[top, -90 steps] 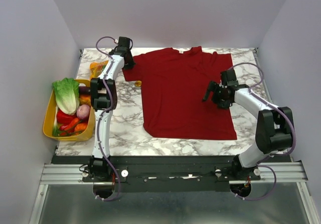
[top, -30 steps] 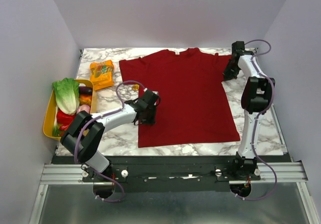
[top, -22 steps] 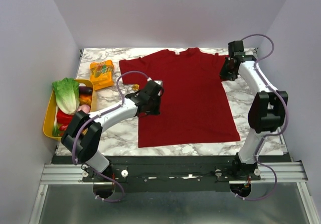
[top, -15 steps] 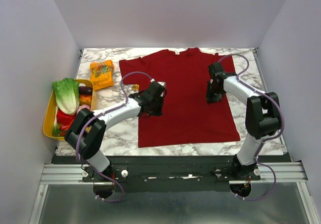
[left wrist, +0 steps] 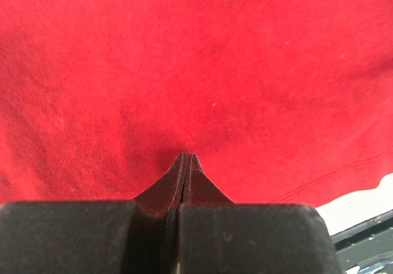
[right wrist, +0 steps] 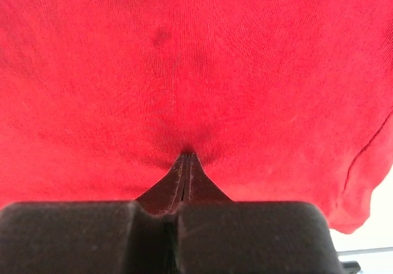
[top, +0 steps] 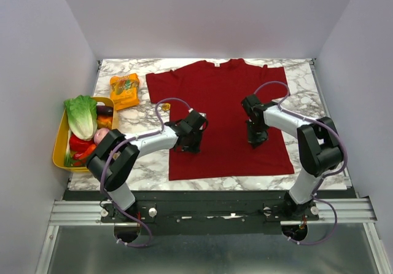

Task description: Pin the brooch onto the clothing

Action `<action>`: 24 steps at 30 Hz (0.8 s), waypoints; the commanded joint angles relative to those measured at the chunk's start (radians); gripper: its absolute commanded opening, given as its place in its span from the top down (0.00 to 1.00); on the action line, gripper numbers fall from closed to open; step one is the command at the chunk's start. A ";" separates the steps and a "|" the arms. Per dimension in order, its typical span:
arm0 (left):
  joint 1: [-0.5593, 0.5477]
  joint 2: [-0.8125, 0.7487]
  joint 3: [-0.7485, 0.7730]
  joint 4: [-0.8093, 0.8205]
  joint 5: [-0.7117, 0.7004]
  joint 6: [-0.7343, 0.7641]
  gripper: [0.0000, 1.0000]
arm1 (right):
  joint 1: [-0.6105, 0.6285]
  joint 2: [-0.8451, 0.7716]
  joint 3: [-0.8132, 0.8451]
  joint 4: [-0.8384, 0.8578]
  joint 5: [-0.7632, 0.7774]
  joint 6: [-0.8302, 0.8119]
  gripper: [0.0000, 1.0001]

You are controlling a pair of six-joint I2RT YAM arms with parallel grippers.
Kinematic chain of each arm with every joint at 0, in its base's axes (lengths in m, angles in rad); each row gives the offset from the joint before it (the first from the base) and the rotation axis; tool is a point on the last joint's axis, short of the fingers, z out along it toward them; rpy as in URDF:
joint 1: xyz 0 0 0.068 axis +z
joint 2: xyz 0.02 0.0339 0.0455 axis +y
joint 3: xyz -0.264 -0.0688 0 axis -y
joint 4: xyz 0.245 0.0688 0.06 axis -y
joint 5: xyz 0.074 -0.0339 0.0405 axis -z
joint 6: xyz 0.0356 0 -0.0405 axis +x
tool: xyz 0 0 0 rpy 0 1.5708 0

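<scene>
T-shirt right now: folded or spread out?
Spread out. The dark red T-shirt lies flat on the marble table, both sleeves out sideways, collar at the far edge; no fold-overs visible.

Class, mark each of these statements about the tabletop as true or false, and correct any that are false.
1. The brooch lies on the marble table, beside the T-shirt and not on it. True.
2. The jaws of both arms stand wide open. False: both pairs of jaws are shut, over the T-shirt.
3. The orange snack packet lies inside the yellow tray. False: it lies on the table beyond the tray.
4. A lettuce sits in the yellow tray. True.
</scene>
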 commanded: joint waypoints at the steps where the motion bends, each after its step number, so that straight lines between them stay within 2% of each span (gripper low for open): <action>1: -0.015 -0.007 -0.041 0.012 0.008 -0.023 1.00 | 0.019 -0.016 -0.089 -0.044 0.026 0.022 0.99; 15: -0.058 -0.079 -0.151 -0.032 0.001 -0.077 1.00 | 0.033 -0.166 -0.252 -0.014 -0.098 0.028 0.99; 24: -0.082 -0.136 -0.145 -0.018 0.016 -0.080 1.00 | 0.034 -0.211 -0.194 -0.015 -0.059 0.030 0.99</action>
